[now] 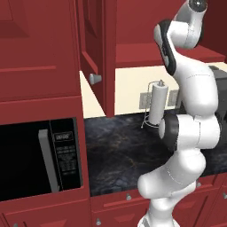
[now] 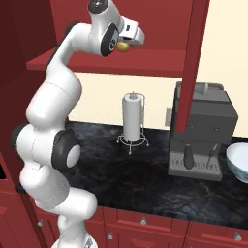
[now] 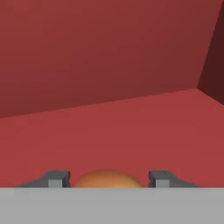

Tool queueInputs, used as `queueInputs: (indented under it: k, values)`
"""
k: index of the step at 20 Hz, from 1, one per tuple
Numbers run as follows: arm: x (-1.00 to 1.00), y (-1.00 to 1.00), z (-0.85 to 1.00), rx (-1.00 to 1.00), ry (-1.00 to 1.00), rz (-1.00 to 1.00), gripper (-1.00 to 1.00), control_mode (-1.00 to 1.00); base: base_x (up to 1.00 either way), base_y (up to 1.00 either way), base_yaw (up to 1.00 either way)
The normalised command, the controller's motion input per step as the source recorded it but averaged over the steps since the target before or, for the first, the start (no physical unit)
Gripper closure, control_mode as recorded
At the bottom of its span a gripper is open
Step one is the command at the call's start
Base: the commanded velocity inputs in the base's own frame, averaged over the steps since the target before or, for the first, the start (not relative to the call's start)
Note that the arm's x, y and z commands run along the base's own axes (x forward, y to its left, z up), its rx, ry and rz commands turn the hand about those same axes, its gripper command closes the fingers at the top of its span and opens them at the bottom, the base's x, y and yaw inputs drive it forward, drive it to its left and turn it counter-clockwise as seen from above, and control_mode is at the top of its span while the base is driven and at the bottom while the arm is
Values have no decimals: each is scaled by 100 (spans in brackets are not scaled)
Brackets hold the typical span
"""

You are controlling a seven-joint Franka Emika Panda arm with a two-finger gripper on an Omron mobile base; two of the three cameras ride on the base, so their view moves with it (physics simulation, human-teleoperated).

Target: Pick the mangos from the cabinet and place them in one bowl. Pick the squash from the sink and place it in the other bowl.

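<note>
In the right base view my gripper [image 2: 126,43] reaches into the open dark red cabinet [image 2: 160,19], just above its red shelf [image 2: 160,62]. A small yellow-orange mango [image 2: 124,47] sits right at the fingertips. The hand view shows the mango [image 3: 107,179] between the two dark fingertips [image 3: 57,179], with a thin gap on each side, so the gripper [image 3: 108,180] stands open around it. Behind it are the bare shelf [image 3: 131,131] and the cabinet's back wall. A pale bluish-white bowl [image 2: 233,151] rests on the counter at the far right.
The cabinet door [image 1: 95,44] with its silver knob [image 1: 94,79] hangs open, edge-on in the right base view [image 2: 193,63]. On the black counter [image 2: 145,174] stand a paper towel roll [image 2: 132,116] and a grey coffee machine [image 2: 203,131]. A microwave [image 1: 40,159] is at lower left.
</note>
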Motion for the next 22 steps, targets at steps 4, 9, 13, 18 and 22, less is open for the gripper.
queueInputs:
  k: [4,9,13,18,22]
  values:
    - [-100,35,-62,0,-17,3,100,-100,0,0,0]
    - [-100,25,-60,0,-14,3,100,-100,0,0,0]
    - [-100,12,-10,0,-7,3,100,-100,0,0,0]
    - [-100,2,-28,-2,-2,8,100,-100,0,0,0]
    - [-100,0,-50,-10,0,12,100,-100,0,0,0]
